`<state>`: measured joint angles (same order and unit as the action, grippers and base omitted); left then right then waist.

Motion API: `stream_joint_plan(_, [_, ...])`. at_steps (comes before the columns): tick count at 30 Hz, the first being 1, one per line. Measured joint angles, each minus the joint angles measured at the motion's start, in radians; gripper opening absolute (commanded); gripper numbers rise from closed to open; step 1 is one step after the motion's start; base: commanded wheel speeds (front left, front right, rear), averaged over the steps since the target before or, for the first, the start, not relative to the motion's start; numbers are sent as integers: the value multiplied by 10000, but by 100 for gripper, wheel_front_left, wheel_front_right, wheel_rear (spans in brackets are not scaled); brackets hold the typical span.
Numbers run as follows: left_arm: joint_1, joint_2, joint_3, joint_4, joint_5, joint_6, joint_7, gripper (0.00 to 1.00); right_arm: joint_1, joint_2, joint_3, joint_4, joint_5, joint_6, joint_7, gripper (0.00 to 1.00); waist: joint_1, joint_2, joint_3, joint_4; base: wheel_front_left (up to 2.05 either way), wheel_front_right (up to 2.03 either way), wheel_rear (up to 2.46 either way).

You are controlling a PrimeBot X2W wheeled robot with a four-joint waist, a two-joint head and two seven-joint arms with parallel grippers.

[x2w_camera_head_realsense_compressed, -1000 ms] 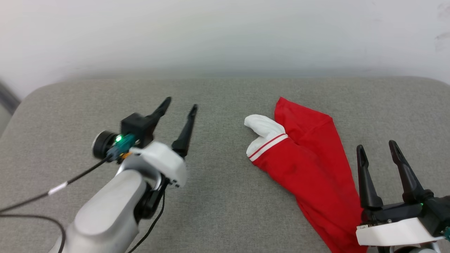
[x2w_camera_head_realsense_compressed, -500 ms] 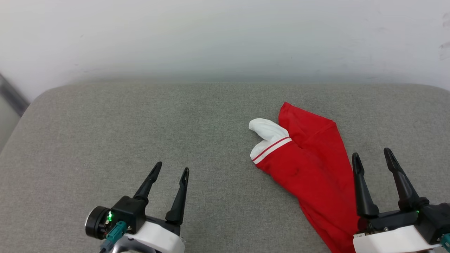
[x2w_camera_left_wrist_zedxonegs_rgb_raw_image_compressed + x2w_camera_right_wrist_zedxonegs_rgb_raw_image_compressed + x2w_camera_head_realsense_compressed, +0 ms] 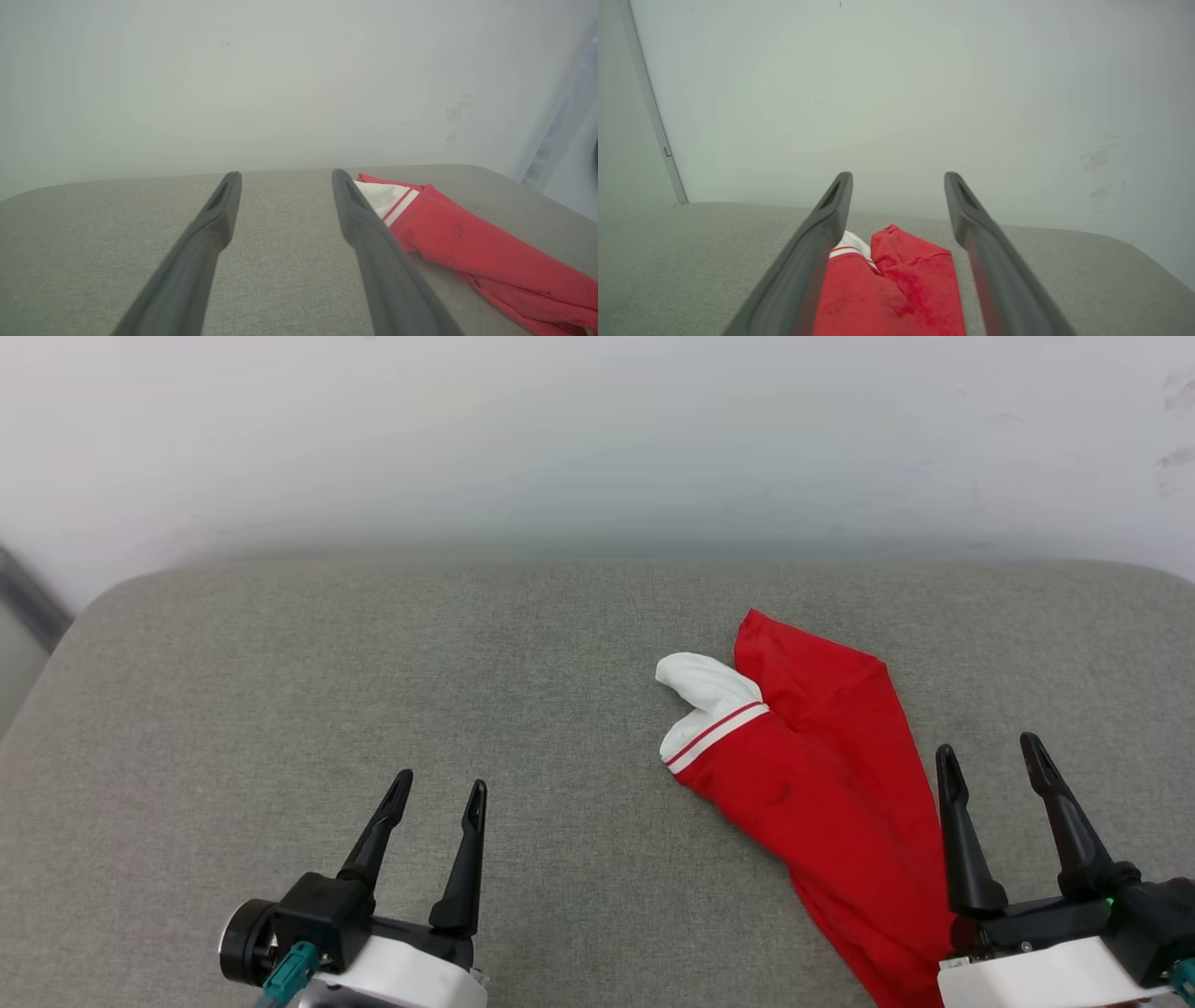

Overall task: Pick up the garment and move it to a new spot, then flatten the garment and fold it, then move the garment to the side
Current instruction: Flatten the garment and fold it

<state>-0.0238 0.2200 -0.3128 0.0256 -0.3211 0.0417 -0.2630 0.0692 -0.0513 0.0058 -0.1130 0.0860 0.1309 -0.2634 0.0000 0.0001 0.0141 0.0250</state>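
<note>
Head view: seeing garment (image 3: pixel 822 775) lying on grey pad (image 3: pixel 373 644), right of centre, long axis running from far middle toward near right edge. Seeing left gripper (image 3: pixel 441 782) open, empty, well apart to its left. Seeing right gripper (image 3: pixel 987 747) open, empty, just beside its near part, so judging it nearer.
Left wrist view: finding garment off to the right of spread fingers (image 3: pixel 205 233).
Right wrist view: finding garment lying ahead between spread fingers (image 3: pixel 822 233), nearly along them.

Bright, even, diffuse light, faint soft shadows; fingers (image 3: pixel 205 242) blurred close up in wrist views
</note>
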Motion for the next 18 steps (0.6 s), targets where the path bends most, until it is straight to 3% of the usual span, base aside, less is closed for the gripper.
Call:
stream_joint_plan(6, [-44, -362, 374, 334, -117, -658, 0, 100, -23, 0, 10, -75, 0, 0, 0, 100, 0, 0, 251, -38, 0, 0, 0])
stream_joint_plan(10, [-927, -35, 35, 865, -136, -1181, 435, 100, -157, 0, -8, -165, 4, 0, 0, 100, 0, 0, 611, -144, 0, 0, 0])
stream_joint_plan(14, [-2383, 198, -314, 1078, -489, -1499, 1879, 100, -416, 2, 127, -192, 75, 2, 0, 100, 1, 0, 1095, -313, 0, 0, 0])
stream_joint_plan(18, [-4145, 604, -825, 1338, -1248, -1653, 4155, 100, -574, -2, 96, -173, 121, 2, 0, 100, 1, 0, 1596, -539, 0, 0, 0])
